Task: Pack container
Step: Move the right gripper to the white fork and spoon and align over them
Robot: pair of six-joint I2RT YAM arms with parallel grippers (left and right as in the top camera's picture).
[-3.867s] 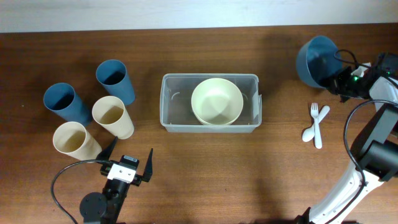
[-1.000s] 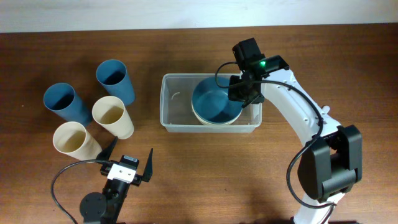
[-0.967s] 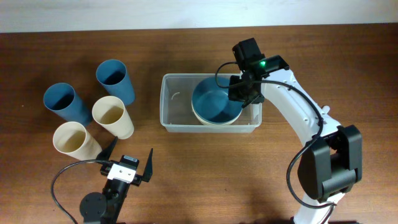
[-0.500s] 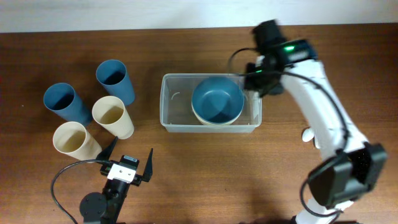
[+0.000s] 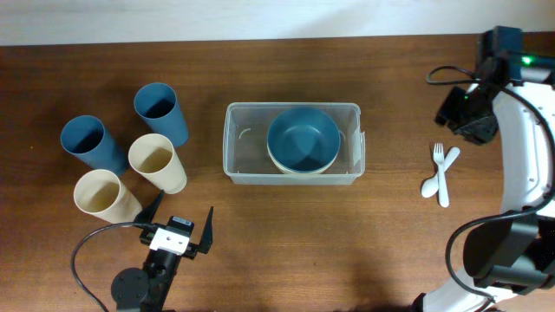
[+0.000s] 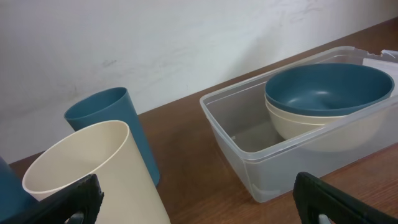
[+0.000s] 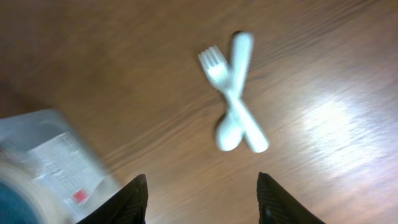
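The clear rectangular container (image 5: 236,143) sits mid-table and holds a blue bowl (image 5: 302,139) nested in a cream bowl (image 5: 290,165). The left wrist view shows the container (image 6: 249,149) with the blue bowl (image 6: 326,87) on the cream bowl (image 6: 317,127). My right gripper (image 5: 464,121) is open and empty, up at the far right, above a white fork (image 5: 439,157) and spoon (image 5: 437,179) that lie crossed. Both show in the right wrist view, the fork (image 7: 217,74) and the spoon (image 7: 239,81). My left gripper (image 5: 180,227) is open and empty near the front edge.
Two blue cups (image 5: 160,111) (image 5: 88,143) and two cream cups (image 5: 156,162) (image 5: 104,194) stand at the left. In the left wrist view a cream cup (image 6: 93,174) is close in front, a blue cup (image 6: 112,124) behind it.
My right gripper has let go of the blue bowl, which now rests in the cream bowl, and has swung right, away from the container to above the fork and spoon. The left arm is still.
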